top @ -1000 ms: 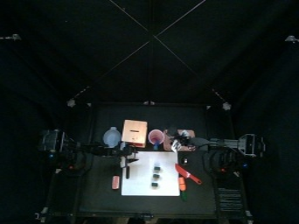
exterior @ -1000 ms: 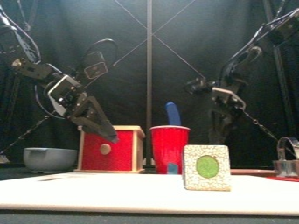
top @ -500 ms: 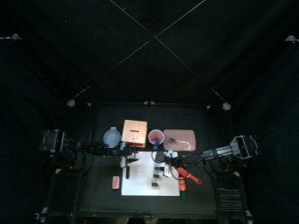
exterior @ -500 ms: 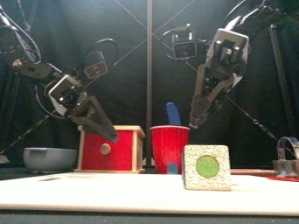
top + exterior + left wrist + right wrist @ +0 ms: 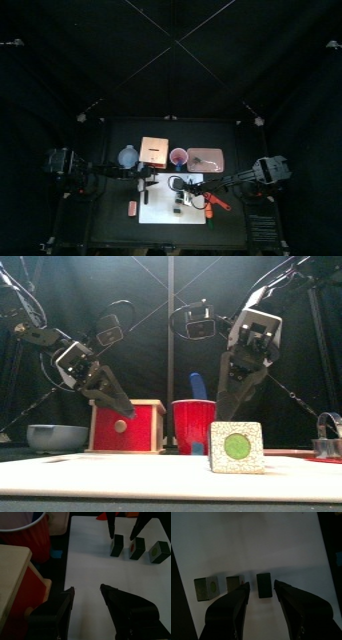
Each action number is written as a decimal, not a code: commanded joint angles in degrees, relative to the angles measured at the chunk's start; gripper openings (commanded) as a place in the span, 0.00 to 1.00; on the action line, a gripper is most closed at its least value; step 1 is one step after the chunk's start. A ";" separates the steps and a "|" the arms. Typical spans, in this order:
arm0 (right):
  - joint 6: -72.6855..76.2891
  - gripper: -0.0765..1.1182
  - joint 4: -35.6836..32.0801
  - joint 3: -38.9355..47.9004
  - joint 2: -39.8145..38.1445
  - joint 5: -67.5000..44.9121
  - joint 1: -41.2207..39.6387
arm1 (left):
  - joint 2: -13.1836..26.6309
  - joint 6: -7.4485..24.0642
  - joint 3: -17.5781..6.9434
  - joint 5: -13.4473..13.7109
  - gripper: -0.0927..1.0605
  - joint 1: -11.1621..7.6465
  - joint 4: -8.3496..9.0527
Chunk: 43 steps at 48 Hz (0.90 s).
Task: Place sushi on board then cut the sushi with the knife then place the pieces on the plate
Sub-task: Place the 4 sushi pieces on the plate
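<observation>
Sushi pieces (image 5: pixel 234 583), three in a row, upright on white cutting board (image 5: pixel 167 215), lower centre of top view. Right gripper (image 5: pixel 260 583) poised right above them, jaws spread wide, nothing held, end piece framed between the tips in right wrist view. Left gripper (image 5: pixel 87 587) hanging over the board in front of wooden box, jaws parted, empty as well. Blue knife (image 5: pixel 198 384) sticking up out of the cup, centre of front view. Wooden box (image 5: pixel 127 426) just left of it. Pink tray (image 5: pixel 205 157) right of cup in top view.
</observation>
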 commanded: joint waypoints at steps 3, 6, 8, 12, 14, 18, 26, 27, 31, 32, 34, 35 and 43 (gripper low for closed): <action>-0.09 0.74 -0.09 -1.32 0.09 -0.18 -0.18 | -0.26 0.09 -0.79 -0.18 0.80 0.00 -0.53; -0.09 0.73 -0.26 -1.41 0.88 -0.18 -0.26 | -0.26 0.09 -0.79 -0.18 0.80 -0.09 -0.53; -0.09 0.73 -0.35 -1.49 1.41 -0.18 -0.26 | -0.26 0.09 -0.79 -0.18 0.80 -0.09 -0.53; -0.09 0.72 -0.53 -1.67 2.20 -0.18 -0.26 | -0.18 0.09 -0.79 -0.18 0.80 0.00 -0.53; -0.09 0.71 -0.53 -1.76 2.46 -0.18 -0.18 | -0.18 0.09 -0.79 -0.18 0.80 0.00 -0.53; 0.00 0.65 -0.79 -1.85 2.55 -0.18 -0.26 | 0.00 0.09 -0.79 -0.18 0.80 0.00 -0.53; 0.09 0.56 -0.18 -1.23 0.97 0.09 -0.97 | 0.18 0.09 -0.79 -0.18 0.80 0.00 -0.53; 0.09 0.56 -0.09 -1.05 0.44 0.35 -1.14 | 0.26 0.09 -0.79 -0.18 0.80 0.00 -0.53; 0.09 0.56 0.09 0.09 -1.93 2.11 -1.93 | 0.26 0.09 -0.79 -0.18 0.80 -0.09 -0.53; 0.09 0.56 0.09 0.44 -2.72 2.64 -2.20 | 0.18 0.09 -0.79 -0.18 0.80 0.00 -0.53; 0.18 0.56 0.26 1.41 -4.83 4.22 -2.99 | 0.18 0.09 -0.79 -0.18 0.80 0.00 -0.53; 0.09 0.56 0.35 1.85 -5.80 4.92 -3.43 | 0.26 0.09 -0.79 -0.18 0.80 0.00 -0.53; 0.18 0.56 0.44 5.45 -12.92 11.25 -8.26 | 0.26 0.18 -0.88 -0.18 0.80 0.00 -0.53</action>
